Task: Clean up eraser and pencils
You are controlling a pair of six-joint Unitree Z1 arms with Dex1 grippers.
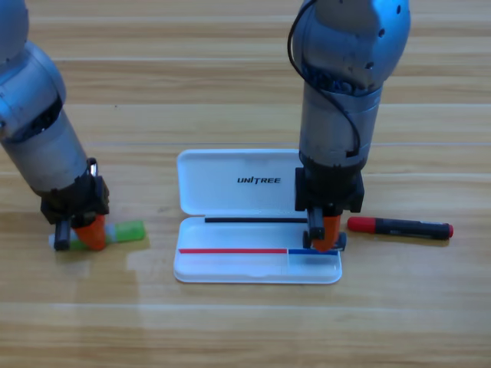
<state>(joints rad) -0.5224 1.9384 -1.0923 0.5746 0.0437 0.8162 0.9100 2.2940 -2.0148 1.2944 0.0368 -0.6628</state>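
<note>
high view: right gripper (325,238) holds the eraser (328,243) over the case (257,261) (release next); left gripper (86,231) clamps the green pencil (126,231).

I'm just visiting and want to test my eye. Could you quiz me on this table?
1. True or false: the red-and-black pencil lies inside the case.
2. Which gripper is at the green pencil?
3. Multiple choice: the right gripper is over the case's (a) lid, (b) right end, (c) left end.

Key: 1 false, it lies on the table right of the case. 2 the left gripper. 3 b.
</note>
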